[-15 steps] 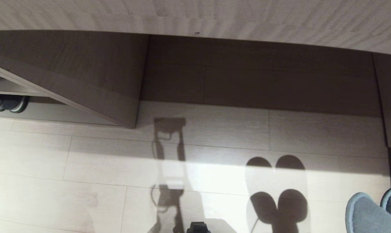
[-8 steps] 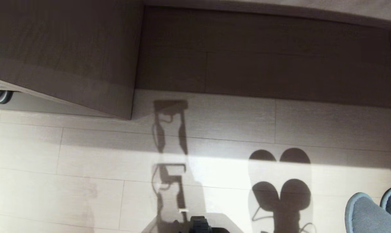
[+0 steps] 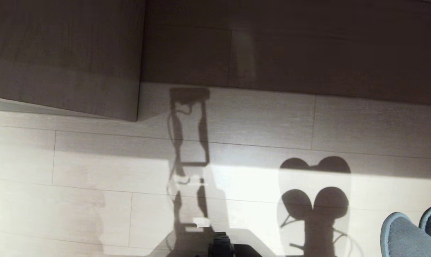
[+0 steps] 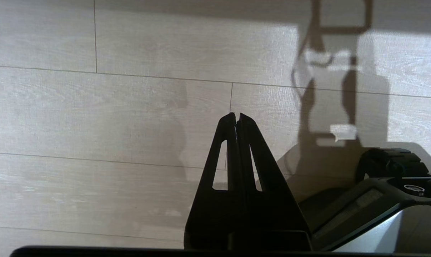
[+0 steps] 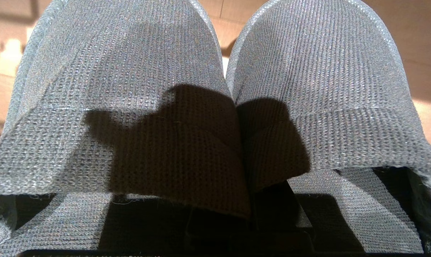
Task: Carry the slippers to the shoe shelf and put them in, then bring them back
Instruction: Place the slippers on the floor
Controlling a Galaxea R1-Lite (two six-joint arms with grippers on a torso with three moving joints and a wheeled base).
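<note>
Slippers (image 5: 215, 107) at 4 o'clock: grey knit, rounded toes, pale blue rim, pinched together by right gripper (image 5: 242, 200); left gripper (image 4: 236, 119) fingers together, holding nothing.

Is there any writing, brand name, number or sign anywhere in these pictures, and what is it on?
None can be read.
The slippers, pinched together by the right gripper, show only plain knit fabric.
A small round mark on the robot's base in the left wrist view is too small to read.
The floor carries no text.

pale plank floor (image 3: 76, 167), striped with shadows.
</note>
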